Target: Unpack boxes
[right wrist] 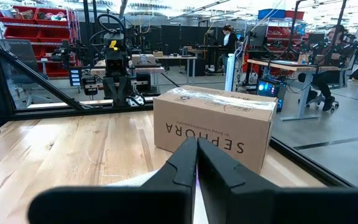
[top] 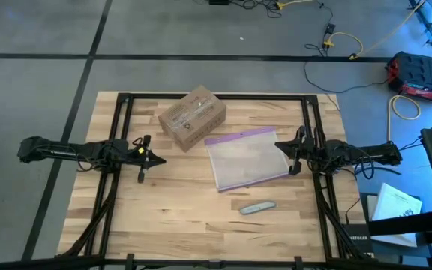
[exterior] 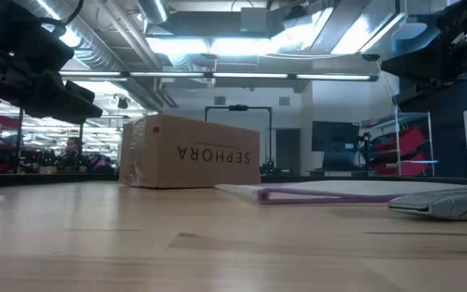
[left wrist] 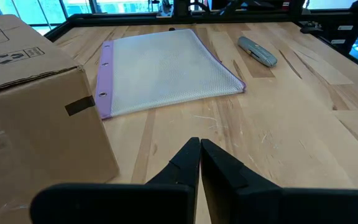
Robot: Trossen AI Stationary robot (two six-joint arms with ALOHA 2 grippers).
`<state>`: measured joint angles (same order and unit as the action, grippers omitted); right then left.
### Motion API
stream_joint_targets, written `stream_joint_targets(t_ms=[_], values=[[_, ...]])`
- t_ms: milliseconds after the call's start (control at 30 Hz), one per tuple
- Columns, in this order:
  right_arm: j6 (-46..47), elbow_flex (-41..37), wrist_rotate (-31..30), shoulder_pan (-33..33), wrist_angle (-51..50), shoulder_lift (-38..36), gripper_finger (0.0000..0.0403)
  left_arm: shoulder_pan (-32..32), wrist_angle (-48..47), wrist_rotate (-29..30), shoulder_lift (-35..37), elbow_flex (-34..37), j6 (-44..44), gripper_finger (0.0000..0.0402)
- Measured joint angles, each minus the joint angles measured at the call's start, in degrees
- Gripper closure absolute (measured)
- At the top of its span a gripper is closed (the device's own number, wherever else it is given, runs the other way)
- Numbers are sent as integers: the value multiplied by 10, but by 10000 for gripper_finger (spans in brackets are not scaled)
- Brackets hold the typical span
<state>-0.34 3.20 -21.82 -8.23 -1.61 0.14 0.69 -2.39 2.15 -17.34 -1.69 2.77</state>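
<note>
Both grippers hang above the wooden table (top: 163, 225) with fingers pressed together and nothing between them: the left gripper (top: 142, 159) over the table's left side, the right gripper (top: 294, 156) over its right side, beside the bag's edge. Each arm reaches in from its own side the right gripper higher than the left, a pose that reads as a waiting stance with no step of the unpacking begun.

Nearest the front edge lies a small grey knife-like tool (top: 257, 208), flat on the wood and apart from everything else; it seems set out for cutting tape, though neither gripper is near it.

Behind it, mid-table, lies a clear plastic bag (top: 246, 159) with a purple zip edge, flat and seemingly empty. Its placement just beside the box suggests a receptacle for whatever comes out.

Farthest back, near the rear edge and slightly left of centre, stands the box (top: 192, 117): plain brown cardboard, turned at an angle to the table edges, with a pale label on top and black "SEPHORA" lettering on one side, upside down as seen from table height. Its flaps lie shut, with clear tape visible over the top. One corner sits very near the bag's purple edge; whether they touch cannot be told.
</note>
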Motion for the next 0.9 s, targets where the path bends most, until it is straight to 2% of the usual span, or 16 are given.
stream_joint_targets(t_ms=[467, 633, 767, 900], values=[[0, 0, 0, 0, 0, 0, 403, 0, 1, 0, 0, 0, 9, 402], [0, 0, 0, 0, 0, 0, 403, 0, 17, 1, 0, 2, -18, 402], [0, 0, 0, 0, 0, 0, 403, 0, 24, 1, 1, 2, -82, 402], [0, 0, 0, 0, 0, 0, 403, 0, 94, 1, 1, 2, -157, 402]])
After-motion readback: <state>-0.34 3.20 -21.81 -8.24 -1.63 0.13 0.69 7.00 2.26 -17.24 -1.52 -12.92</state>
